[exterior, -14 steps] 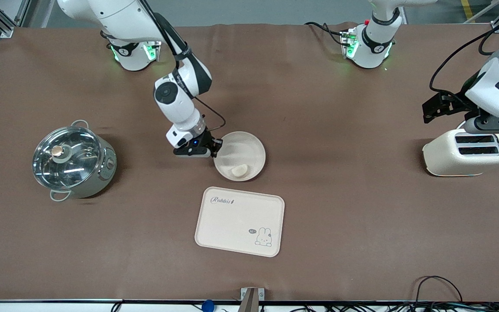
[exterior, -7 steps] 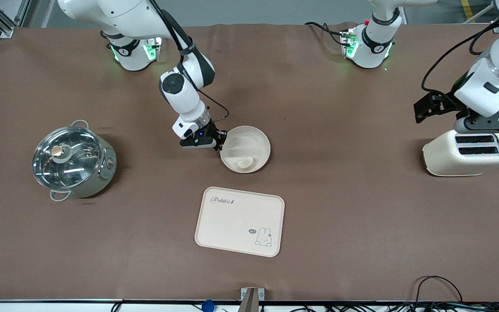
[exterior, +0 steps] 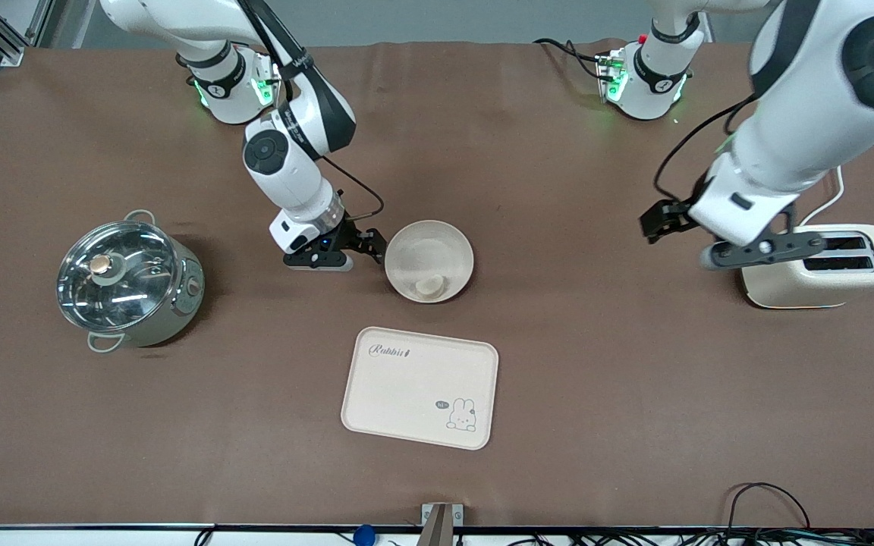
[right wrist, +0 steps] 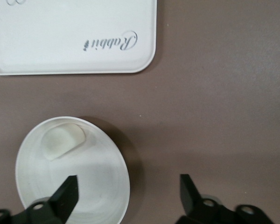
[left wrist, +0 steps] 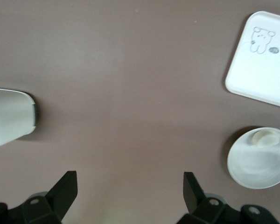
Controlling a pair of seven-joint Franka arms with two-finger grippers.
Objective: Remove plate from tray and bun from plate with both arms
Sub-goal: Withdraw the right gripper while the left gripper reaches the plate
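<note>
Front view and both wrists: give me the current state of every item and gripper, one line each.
Plate: flat on the table, not on the tray, bun inside.
Bun: in the plate, at the rim nearest the tray.
Tray: bare, nearer the front camera than the plate.
Pot: glass lid on.
Toaster: both slots empty.
Right gripper: open, beside the plate's rim.
Left gripper: open, over bare table near the toaster.

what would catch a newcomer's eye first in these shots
The plate at mid-table with the bun inside it, the right gripper open just beside its rim. Nearer the front camera lies the rabbit tray. The left gripper hangs open over bare table by the toaster, while a lidded steel pot sits at the right arm's end.
</note>
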